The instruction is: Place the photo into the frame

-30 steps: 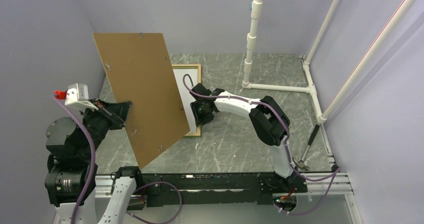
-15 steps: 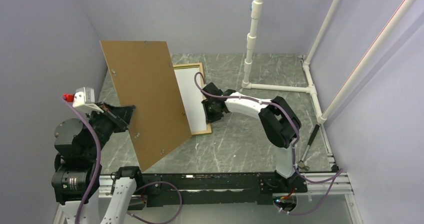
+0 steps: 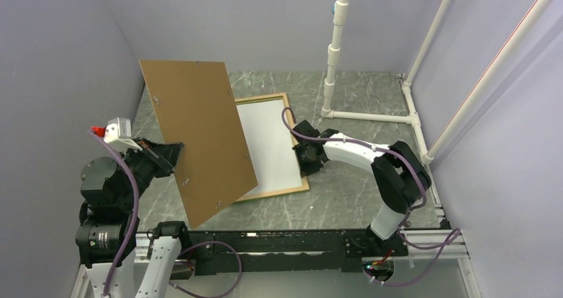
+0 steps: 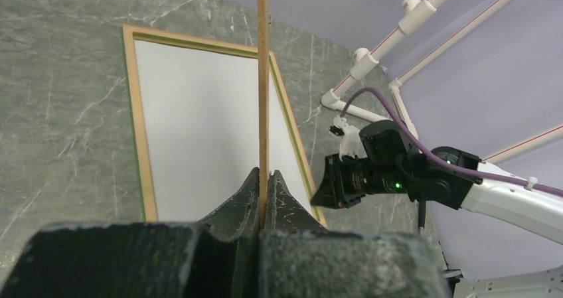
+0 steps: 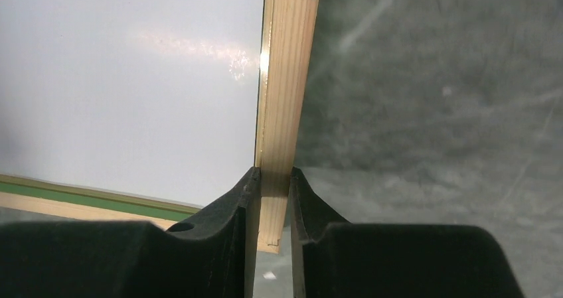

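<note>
1. On the grey marbled table (image 3: 345, 192), the frame (image 3: 282, 192) lies flat, light wood face up, with green showing along its inner edge.
2. The photo (image 3: 272, 145) lies inside the rails, plain white side up.
3. The right gripper (image 5: 272, 178) pinches the frame's right rail close to its near corner, one finger on each side of the wood.
4. The left gripper (image 4: 264, 178) is clamped tight on the brown backing board (image 3: 196, 132), which is held tilted on edge above the frame's left side.
</note>
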Controlling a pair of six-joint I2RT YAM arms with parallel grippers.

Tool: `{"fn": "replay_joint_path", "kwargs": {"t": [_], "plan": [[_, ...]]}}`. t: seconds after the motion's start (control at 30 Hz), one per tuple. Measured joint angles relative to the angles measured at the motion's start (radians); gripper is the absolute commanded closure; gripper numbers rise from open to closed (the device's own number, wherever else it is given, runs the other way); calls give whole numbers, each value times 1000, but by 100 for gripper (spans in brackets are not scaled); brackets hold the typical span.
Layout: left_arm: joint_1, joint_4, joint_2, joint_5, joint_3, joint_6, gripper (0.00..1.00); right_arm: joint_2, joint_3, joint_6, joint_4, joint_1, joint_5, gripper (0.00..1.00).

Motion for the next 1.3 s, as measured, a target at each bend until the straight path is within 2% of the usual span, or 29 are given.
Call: {"fn": "replay_joint_path", "kwargs": {"t": [0.27, 0.4, 0.57, 0.63, 0.73, 0.93, 1.07, 1.3], "plan": [[0, 10, 0, 7, -3, -3, 100, -154, -154, 6, -105, 0, -7, 95], [0, 27, -2, 16, -18, -17, 100, -215, -209, 10, -167, 1, -38, 91], [0, 39, -3, 28, -35, -26, 100, -266, -215, 12, -235, 3, -56, 40], [0, 48, -4, 36, -47, -32, 100, -293, -198, 5, -262, 3, -54, 26], [0, 63, -12, 47, -71, -47, 100, -331, -145, -7, -277, 3, -54, 13], [0, 115, -25, 93, -148, -103, 100, -417, -66, -19, -244, -54, -117, 4], [0, 172, -26, 133, -222, -159, 100, -463, -72, -18, -205, -179, -221, 1], [0, 288, -18, 199, -369, -267, 100, -496, -174, -9, -127, -375, -367, 0]]}}
